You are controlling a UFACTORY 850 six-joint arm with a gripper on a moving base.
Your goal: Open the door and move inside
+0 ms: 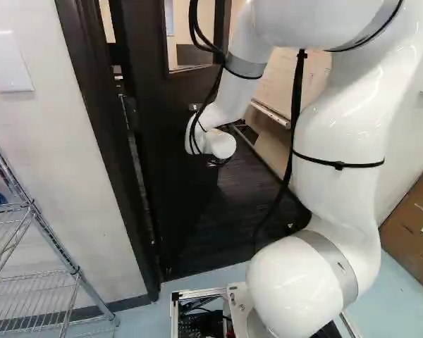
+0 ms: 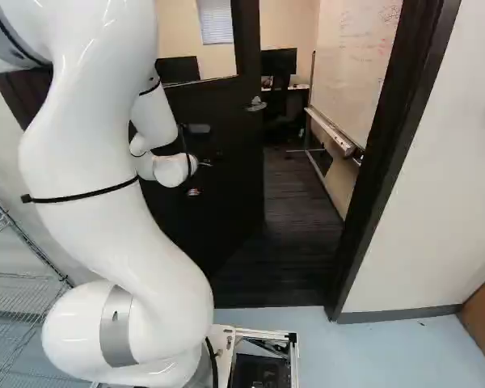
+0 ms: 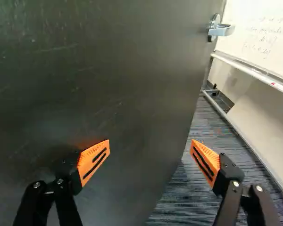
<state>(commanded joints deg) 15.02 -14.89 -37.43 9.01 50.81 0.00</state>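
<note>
door stands partly open, so pushing seems in hand: gripper spread and empty, next swing the door wider, then drive inside.

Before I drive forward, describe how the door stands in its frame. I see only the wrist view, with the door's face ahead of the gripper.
Observer: In the right base view, the door is partly open, leaving a gap between its free edge and the door frame.

Operator: Now name what stands at the left of the left base view.

Observer: A wire shelf, on the near side of the door frame.

Operator: Report something deep in the scene, past the gap.

Observer: The right base view shows a dark monitor through it, well beyond the door.
</note>
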